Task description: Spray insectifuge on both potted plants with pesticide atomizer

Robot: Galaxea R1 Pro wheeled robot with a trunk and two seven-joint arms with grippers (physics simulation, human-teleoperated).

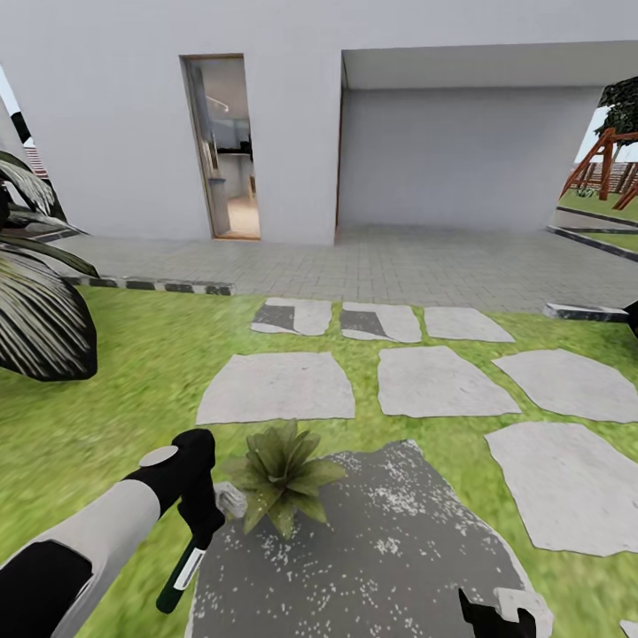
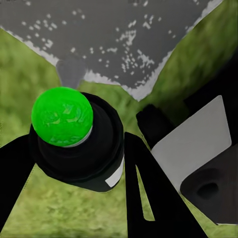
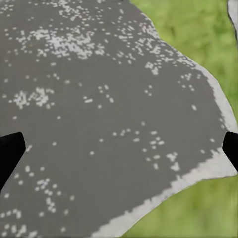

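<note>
Left end effector [image 1: 202,518] clamps pesticide atomizer [image 1: 182,571] beside potted plant [image 1: 282,474]; right end effector [image 3: 119,148] apart.

Right pincer [image 1: 505,616] edge-cropped

no readable text, labels, brands, numbers or signs on anything in view

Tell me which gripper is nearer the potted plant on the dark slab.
Left. The left gripper, shut on the pesticide atomizer, sits right beside the potted plant. The right gripper hangs farther off, over the dark slab near its lower right edge.
</note>
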